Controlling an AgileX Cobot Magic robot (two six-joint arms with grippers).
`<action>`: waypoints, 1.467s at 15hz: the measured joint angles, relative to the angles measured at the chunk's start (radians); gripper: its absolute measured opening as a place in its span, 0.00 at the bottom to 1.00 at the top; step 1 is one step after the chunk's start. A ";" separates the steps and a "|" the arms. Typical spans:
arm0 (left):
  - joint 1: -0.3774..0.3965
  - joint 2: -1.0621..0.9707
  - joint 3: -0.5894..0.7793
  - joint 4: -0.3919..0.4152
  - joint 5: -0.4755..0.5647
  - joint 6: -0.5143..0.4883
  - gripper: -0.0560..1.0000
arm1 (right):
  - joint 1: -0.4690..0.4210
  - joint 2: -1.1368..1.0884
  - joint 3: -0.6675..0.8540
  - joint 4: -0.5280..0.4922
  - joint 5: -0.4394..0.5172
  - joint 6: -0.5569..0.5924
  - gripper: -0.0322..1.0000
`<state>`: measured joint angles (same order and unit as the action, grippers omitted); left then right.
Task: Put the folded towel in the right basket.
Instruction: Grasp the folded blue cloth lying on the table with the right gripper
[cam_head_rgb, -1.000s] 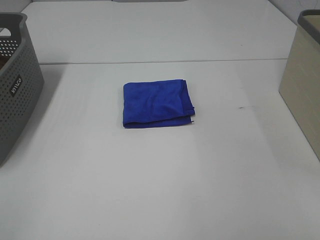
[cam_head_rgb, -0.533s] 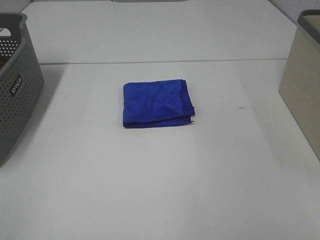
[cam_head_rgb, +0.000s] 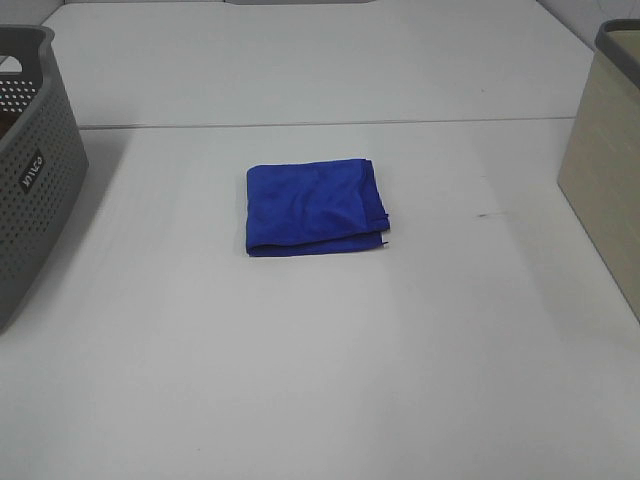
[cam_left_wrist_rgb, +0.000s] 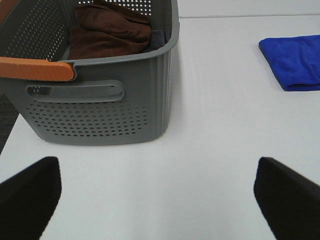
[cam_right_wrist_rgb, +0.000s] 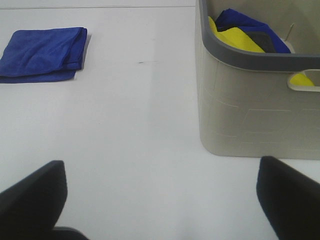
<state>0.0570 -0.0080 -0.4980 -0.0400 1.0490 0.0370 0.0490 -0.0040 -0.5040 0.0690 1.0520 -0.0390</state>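
The folded blue towel (cam_head_rgb: 314, 207) lies flat on the white table (cam_head_rgb: 320, 380) near its middle. It also shows in the left wrist view (cam_left_wrist_rgb: 295, 61) and in the right wrist view (cam_right_wrist_rgb: 44, 54). The right basket (cam_head_rgb: 605, 160) is beige with a grey rim and stands at the table's right edge; the right wrist view (cam_right_wrist_rgb: 250, 105) shows folded yellow and blue cloths inside it. My left gripper (cam_left_wrist_rgb: 160, 200) is open and empty, far from the towel. My right gripper (cam_right_wrist_rgb: 160, 200) is open and empty, near the beige basket. Neither arm shows in the exterior view.
A grey perforated basket (cam_head_rgb: 30, 160) stands at the table's left edge. In the left wrist view (cam_left_wrist_rgb: 100, 100) it has an orange handle and holds a folded brown cloth (cam_left_wrist_rgb: 110, 30). A seam (cam_head_rgb: 320, 124) crosses the table behind the towel.
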 joint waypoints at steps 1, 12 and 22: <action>0.000 0.000 0.000 0.000 0.000 0.000 0.97 | 0.000 0.000 0.000 0.000 0.000 0.000 0.98; 0.000 0.000 0.000 0.000 0.000 0.000 0.97 | 0.000 0.000 0.000 0.000 0.000 0.000 0.98; 0.000 0.000 0.000 0.000 0.000 0.000 0.97 | 0.000 0.000 0.000 0.000 0.000 0.000 0.98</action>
<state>0.0570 -0.0080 -0.4980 -0.0400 1.0490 0.0370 0.0490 -0.0040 -0.5040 0.0690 1.0520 -0.0390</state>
